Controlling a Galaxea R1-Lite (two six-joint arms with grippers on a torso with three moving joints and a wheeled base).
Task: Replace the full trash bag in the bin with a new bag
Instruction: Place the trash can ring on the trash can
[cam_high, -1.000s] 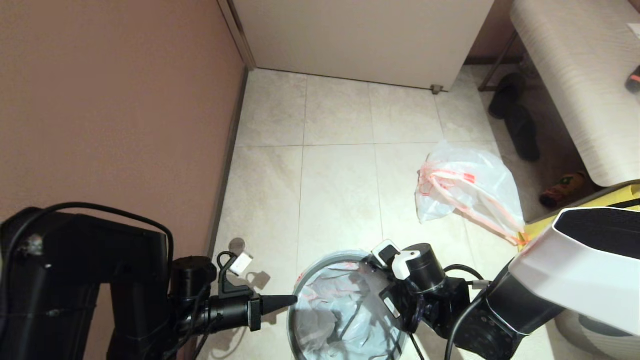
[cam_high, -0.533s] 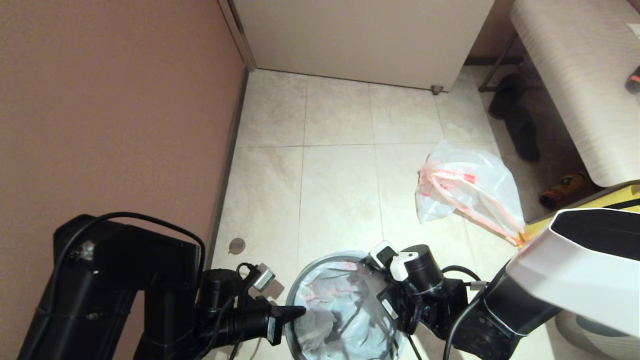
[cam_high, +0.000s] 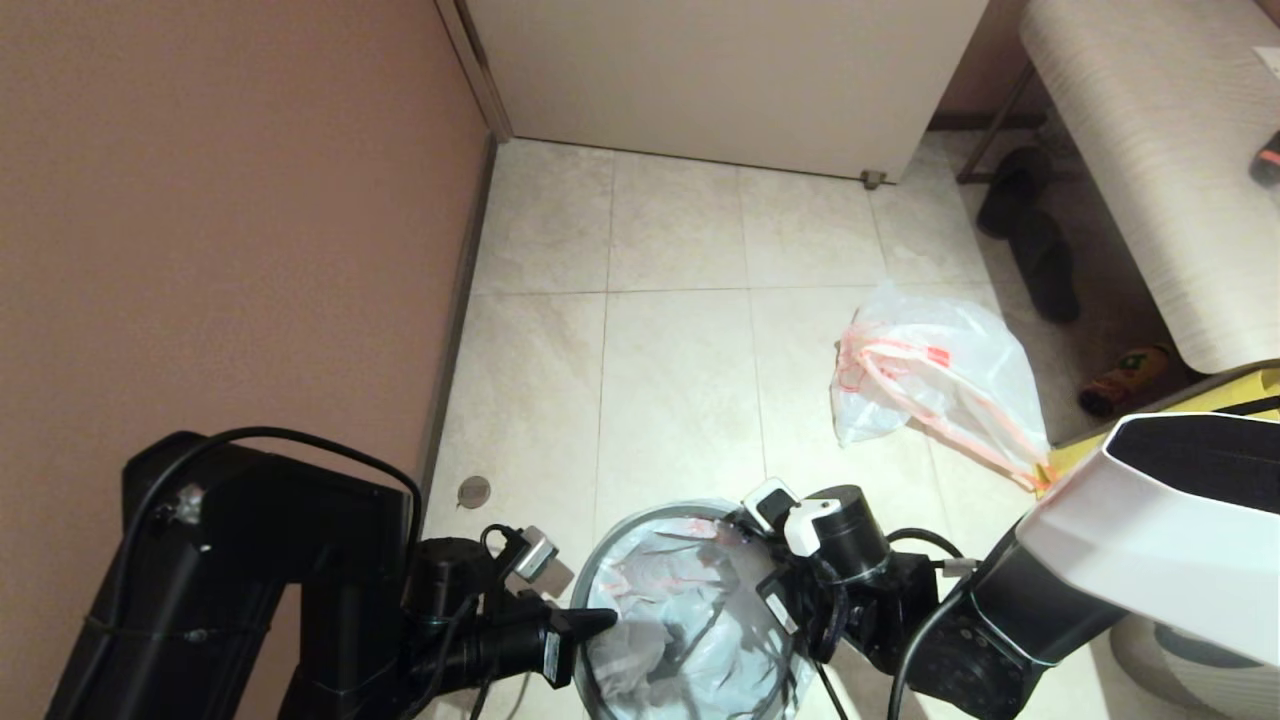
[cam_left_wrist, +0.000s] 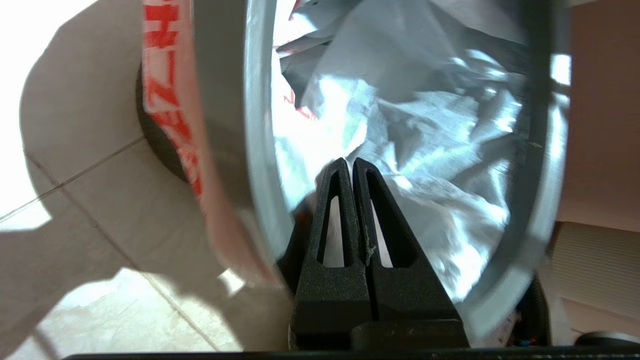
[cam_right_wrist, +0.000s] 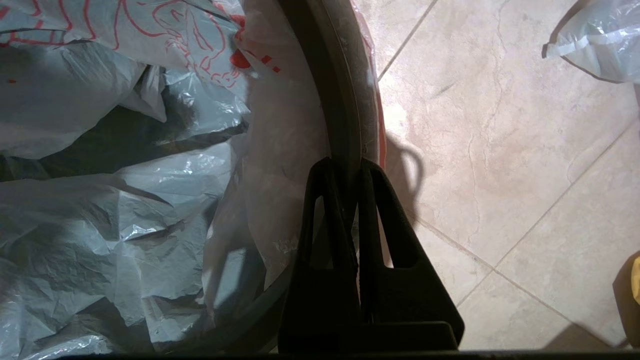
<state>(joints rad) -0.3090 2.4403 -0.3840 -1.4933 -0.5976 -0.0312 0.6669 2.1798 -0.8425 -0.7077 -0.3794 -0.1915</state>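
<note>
The bin (cam_high: 600, 560) stands on the floor at the bottom middle, its grey hoop (cam_left_wrist: 257, 125) round the mouth. The new bag (cam_high: 690, 620), thin white plastic with red print, lies crumpled inside, its hem (cam_left_wrist: 165, 90) draped over the outside. My left gripper (cam_high: 600, 622) is shut and empty, its tip just over the bin's left rim, above the crumpled plastic (cam_left_wrist: 425, 150). My right gripper (cam_right_wrist: 346, 165) is shut on the hoop (cam_right_wrist: 345, 100) and bag hem at the bin's right side. The full trash bag (cam_high: 930, 375) lies on the tiles to the far right, its edge (cam_right_wrist: 600, 40) also in the right wrist view.
A pinkish wall (cam_high: 220, 200) runs close along the left. A white panel (cam_high: 720, 70) closes the back. Dark slippers (cam_high: 1030, 240) and a small brown thing (cam_high: 1125, 378) lie under a pale bench (cam_high: 1150, 150) at the right. A floor drain (cam_high: 473, 491) sits near the bin.
My left arm has swung toward the bin, carrying its shut gripper from beside the rim to just over it. The right gripper has barely moved on the rim.
</note>
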